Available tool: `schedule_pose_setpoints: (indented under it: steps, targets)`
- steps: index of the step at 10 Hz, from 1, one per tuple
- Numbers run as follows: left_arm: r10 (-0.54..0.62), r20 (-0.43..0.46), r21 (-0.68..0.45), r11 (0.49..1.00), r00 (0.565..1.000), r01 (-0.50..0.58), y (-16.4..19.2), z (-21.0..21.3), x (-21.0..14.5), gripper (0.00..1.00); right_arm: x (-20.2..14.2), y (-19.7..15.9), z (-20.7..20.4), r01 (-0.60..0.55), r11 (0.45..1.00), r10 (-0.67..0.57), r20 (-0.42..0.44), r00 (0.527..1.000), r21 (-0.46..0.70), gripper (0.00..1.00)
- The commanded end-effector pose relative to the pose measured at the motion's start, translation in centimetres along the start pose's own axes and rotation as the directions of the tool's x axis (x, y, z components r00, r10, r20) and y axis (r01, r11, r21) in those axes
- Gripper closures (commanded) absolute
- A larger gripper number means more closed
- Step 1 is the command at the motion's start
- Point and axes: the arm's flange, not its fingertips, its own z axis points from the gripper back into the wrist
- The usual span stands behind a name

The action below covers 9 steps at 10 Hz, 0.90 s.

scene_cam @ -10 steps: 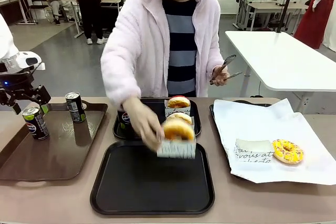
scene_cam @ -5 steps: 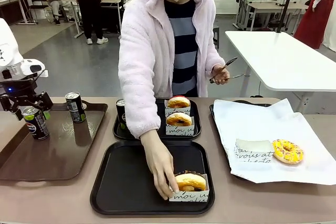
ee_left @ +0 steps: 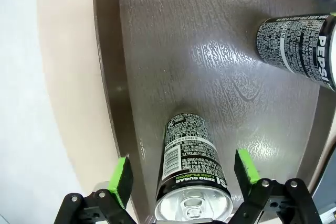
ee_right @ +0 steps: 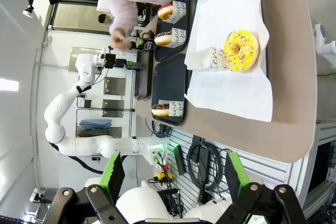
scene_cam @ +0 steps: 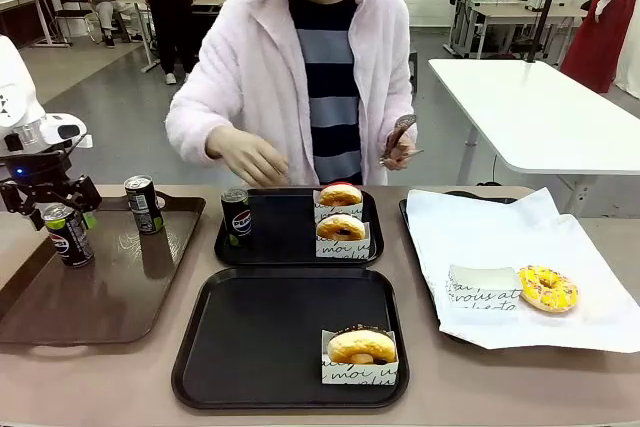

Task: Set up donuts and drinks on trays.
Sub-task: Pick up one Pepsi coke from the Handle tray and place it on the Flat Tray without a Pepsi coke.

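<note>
- One can (ee_left: 191, 177) on the brown tray (ee_left: 210, 66) is straddled, seemingly untouched, by the spread left hand (ee_left: 184, 174).
- The right hand (ee_right: 171, 174) is held apart, empty.

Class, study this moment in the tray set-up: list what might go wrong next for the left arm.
1. The left end effector, open, straddles a can beside the rim of the brown tray; an off-centre close might tip it.
2. A second can stands close by; a swing could knock it.
3. The person's hand hovers near the far black tray, so a delivery there might meet it.
</note>
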Motion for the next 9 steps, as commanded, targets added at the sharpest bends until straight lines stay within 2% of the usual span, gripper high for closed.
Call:
schedule_pose_setpoints:
  steps: [1,2,3,6,7,8,9]
  targets:
    - [-0.016,0.006,0.016,1.000,1.000,0.016,-0.02,0.13,-0.97,0.00,-0.05,0.00,0.09,-0.004,1.000,0.004,0.005,1.000,0.013,0.00]
    - [-0.019,0.011,0.009,1.000,1.000,0.018,0.06,0.23,-1.21,0.00,-0.05,0.00,0.09,-0.004,1.000,0.004,0.005,1.000,0.013,0.00]
    - [-0.024,0.014,0.006,1.000,1.000,0.023,0.15,0.34,-1.32,0.10,-0.05,0.00,0.09,-0.004,1.000,0.004,0.005,1.000,0.013,0.00]
    - [-0.034,0.014,-0.001,0.999,0.999,0.034,0.20,0.58,-1.56,0.91,-0.05,0.00,0.09,-0.004,1.000,0.004,0.005,1.000,0.013,0.00]
    - [-0.027,0.007,0.005,1.000,1.000,0.027,0.24,0.55,-1.70,1.00,-0.05,0.00,0.09,-0.004,1.000,0.004,0.005,1.000,0.013,0.00]
    - [-0.020,-0.001,0.011,1.000,1.000,0.020,0.26,0.67,-1.68,1.00,-0.05,0.00,0.09,-0.004,1.000,0.004,0.005,1.000,0.013,0.00]
    - [-0.015,-0.005,0.010,1.000,1.000,0.015,0.25,0.82,-1.74,0.89,-0.05,0.00,0.09,-0.004,1.000,0.004,0.005,1.000,0.013,0.00]
